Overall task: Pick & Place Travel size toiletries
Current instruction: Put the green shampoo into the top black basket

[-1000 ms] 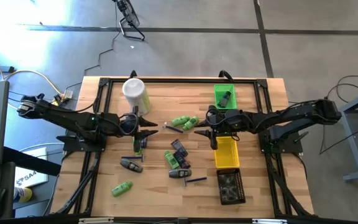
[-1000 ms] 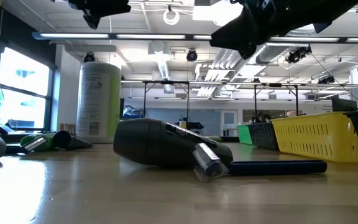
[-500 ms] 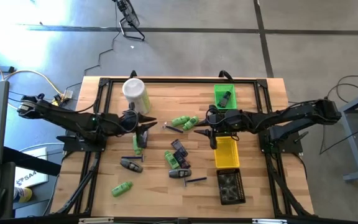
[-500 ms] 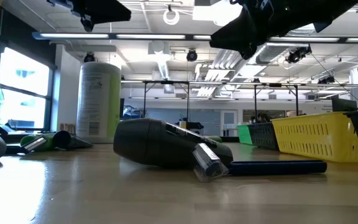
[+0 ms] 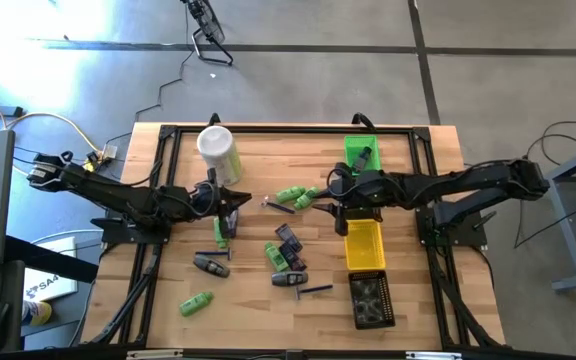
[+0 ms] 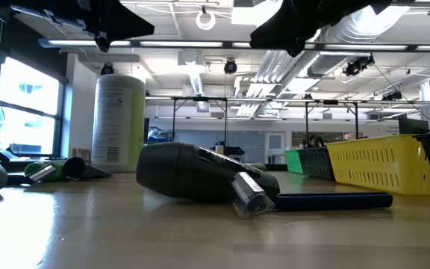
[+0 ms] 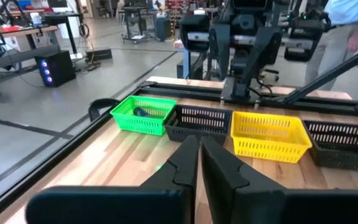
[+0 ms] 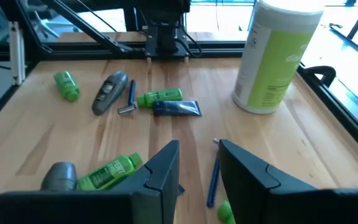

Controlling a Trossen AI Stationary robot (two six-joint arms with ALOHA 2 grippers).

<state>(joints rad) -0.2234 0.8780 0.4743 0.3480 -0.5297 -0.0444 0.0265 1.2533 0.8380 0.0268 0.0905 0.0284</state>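
The toiletries lie scattered mid-table: green mini bottles (image 5: 296, 195), a thin dark stick (image 5: 278, 205), dark and blue tubes (image 5: 286, 245), a grey piece (image 5: 211, 264) and a lone green bottle (image 5: 196, 303). My left gripper (image 5: 238, 201) hovers shut above a green-and-dark tube (image 5: 223, 228), near the canister; its own view shows the fingers (image 7: 199, 158) together with nothing between them. My right gripper (image 5: 320, 197) hovers open beside the green bottles; a blue stick (image 8: 213, 180) and a green bottle (image 8: 107, 173) lie just past its fingers (image 8: 199, 163).
The tall pale-green canister (image 5: 216, 150) stands at the far left, close to my left gripper. On the right, a green bin (image 5: 361, 155) with a dark item in it, a yellow bin (image 5: 364, 245) and a black bin (image 5: 370, 298) stand in a row. A person (image 7: 347, 25) stands beyond the table.
My left gripper has shut, its fingers drawing together in the high view, and has shifted a little toward the far edge. My right gripper has risen and shifted slightly toward the far edge. No toiletry has moved.
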